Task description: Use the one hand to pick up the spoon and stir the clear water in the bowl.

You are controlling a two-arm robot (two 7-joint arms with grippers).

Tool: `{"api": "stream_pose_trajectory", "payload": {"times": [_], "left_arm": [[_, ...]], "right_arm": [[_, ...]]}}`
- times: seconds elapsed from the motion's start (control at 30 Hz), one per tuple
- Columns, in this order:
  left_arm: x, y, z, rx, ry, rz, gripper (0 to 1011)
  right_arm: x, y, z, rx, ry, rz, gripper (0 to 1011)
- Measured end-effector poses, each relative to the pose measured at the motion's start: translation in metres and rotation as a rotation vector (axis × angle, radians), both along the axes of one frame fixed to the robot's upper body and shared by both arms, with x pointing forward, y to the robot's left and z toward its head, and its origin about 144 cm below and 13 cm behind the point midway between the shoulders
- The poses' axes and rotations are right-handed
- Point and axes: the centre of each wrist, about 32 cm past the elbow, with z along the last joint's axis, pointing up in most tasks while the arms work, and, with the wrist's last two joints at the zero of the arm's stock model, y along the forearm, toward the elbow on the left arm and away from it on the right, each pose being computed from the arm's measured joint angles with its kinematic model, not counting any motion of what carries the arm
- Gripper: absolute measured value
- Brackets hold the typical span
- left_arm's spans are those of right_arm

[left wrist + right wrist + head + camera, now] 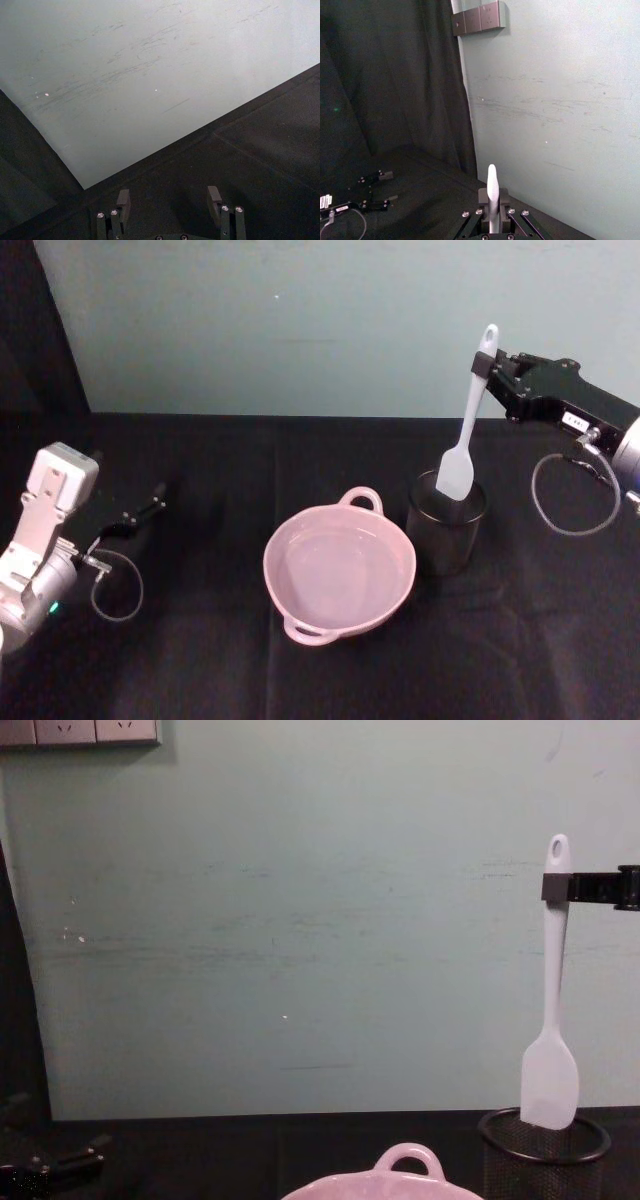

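Note:
My right gripper (484, 367) is shut on the upper handle of the white spoon (464, 436), just below its oval hole. The spoon hangs upright, its paddle head level with the rim of the black mesh cup (446, 521). In the chest view the spoon (551, 1020) has its head just above the cup (543, 1152). The right wrist view shows the spoon's handle (492, 192) pinched between the fingers. The pale pink bowl (291, 598) with clear water sits left of the cup, its rim (405, 1163) low in the chest view. My left gripper (150, 506) rests open at the table's left.
A black cloth covers the table (200, 660). A pale green wall (300, 320) stands behind it. Wall sockets (80, 730) sit high on the left. A loose cable loop (575, 495) hangs under the right arm.

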Motion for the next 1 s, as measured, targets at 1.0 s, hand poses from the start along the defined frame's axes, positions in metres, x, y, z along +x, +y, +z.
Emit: {"api": "stream_pose_trajectory", "payload": {"times": [1.0], "left_arm": [[0.0, 0.0, 0.0, 0.0, 0.0, 0.0, 1005]], "right_arm": [[0.007, 0.084, -0.033, -0.005, -0.004, 0.231, 121]]}}
